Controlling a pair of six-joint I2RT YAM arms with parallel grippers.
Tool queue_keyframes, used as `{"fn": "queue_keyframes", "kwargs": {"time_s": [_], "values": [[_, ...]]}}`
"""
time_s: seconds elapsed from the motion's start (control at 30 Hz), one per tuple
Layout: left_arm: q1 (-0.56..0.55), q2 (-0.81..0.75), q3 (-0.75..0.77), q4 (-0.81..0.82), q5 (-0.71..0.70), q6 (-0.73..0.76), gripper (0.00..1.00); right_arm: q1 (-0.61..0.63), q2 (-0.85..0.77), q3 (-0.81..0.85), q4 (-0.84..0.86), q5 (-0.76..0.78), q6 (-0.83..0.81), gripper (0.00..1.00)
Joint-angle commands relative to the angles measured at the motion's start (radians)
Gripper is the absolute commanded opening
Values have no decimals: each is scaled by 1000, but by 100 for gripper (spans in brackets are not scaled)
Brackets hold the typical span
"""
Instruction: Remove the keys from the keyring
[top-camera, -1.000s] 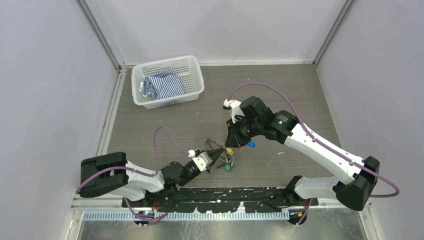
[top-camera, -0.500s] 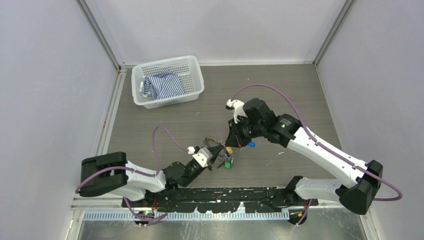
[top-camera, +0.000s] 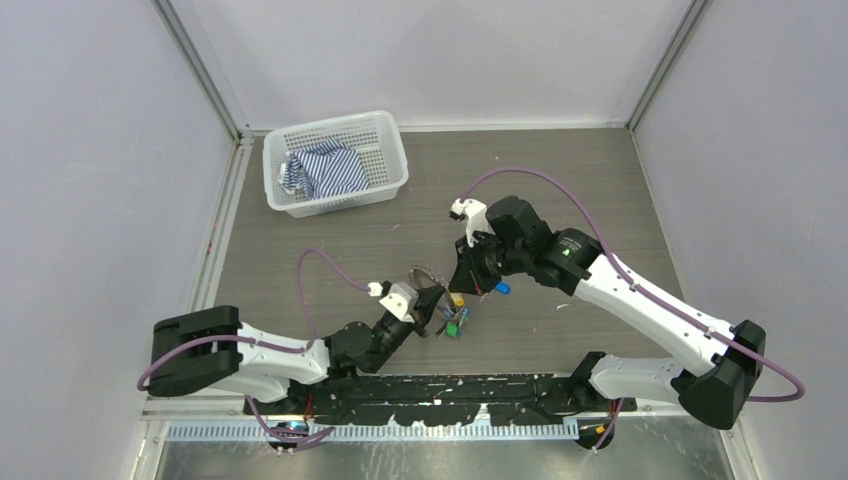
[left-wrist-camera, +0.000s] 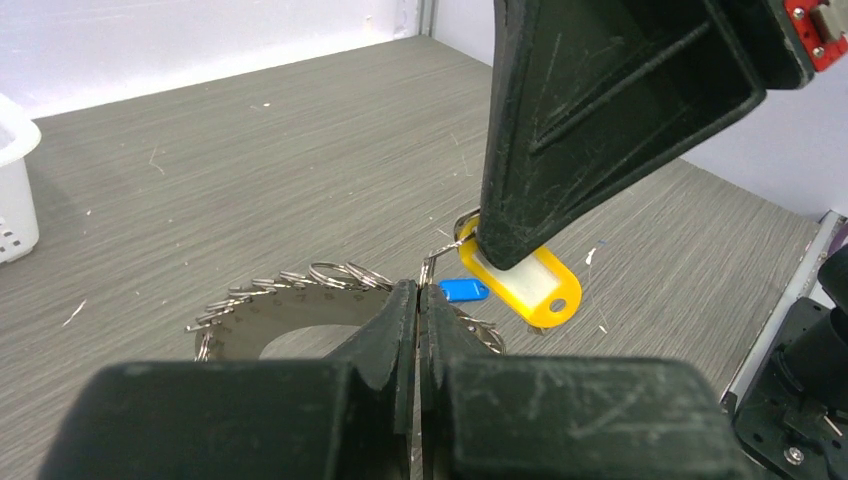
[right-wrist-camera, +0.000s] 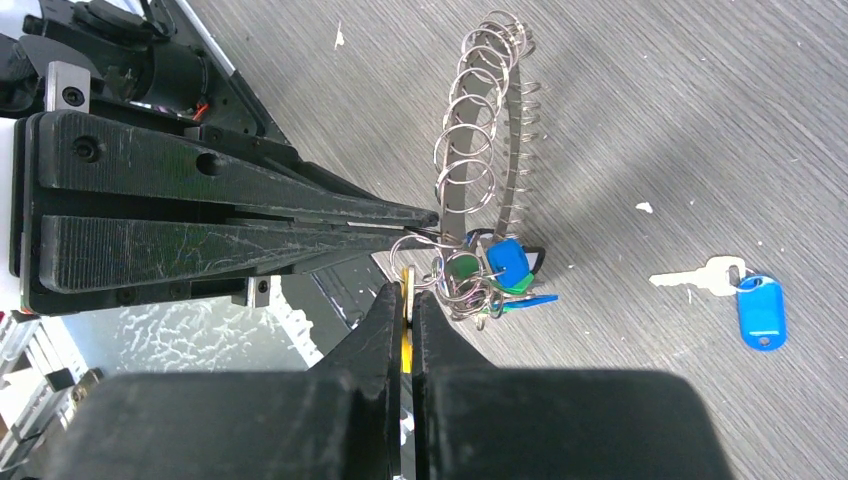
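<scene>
Two arms, with one gripper each: the left gripper (top-camera: 433, 298) and the right gripper (top-camera: 459, 287). One keyring (right-wrist-camera: 505, 170), its small split rings too tightly bunched to count. One yellow tag (left-wrist-camera: 520, 285). One loose key (right-wrist-camera: 700, 278) carrying one blue tag (right-wrist-camera: 760, 310). One table (top-camera: 560, 180). One white basket (top-camera: 330, 122) at its far left corner, holding one striped cloth (top-camera: 322, 170).
</scene>
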Motion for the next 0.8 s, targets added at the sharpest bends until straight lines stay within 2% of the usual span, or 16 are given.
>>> {"fn": "queue_keyframes", "kwargs": {"time_s": [0.0,0.27,0.77], "values": [[5,-21,27,-2,-97,-24,0,20,1,5,28,-59,-16,1],[6,-24,38,-3,-112,-18,0,84,47,5,22,-47,-30,1],[6,-30,29,42,-131,18,0,100,78,-31,-56,-9,-89,1]]}}
